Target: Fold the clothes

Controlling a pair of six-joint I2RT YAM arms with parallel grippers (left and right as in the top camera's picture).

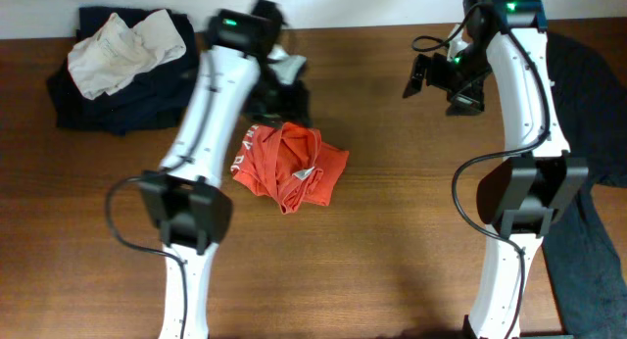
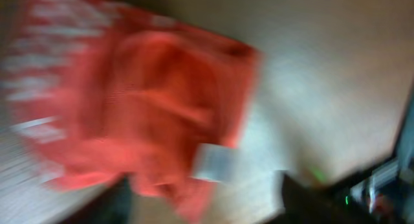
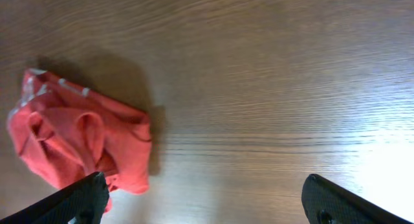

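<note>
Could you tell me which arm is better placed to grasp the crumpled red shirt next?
Left, probably. The left gripper hangs at the far edge of the shirt, while the right gripper, open, sits well aside over the table.

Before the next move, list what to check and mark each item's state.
1. T-shirt spread flat: not ok, crumpled heap.
2. Right gripper open and empty: ok.
3. Right gripper clear of the T-shirt: ok, over bare table.
4. Left gripper free of the T-shirt: cannot tell, view blurred.
5. Dark pile apart from the T-shirt: ok.
</note>
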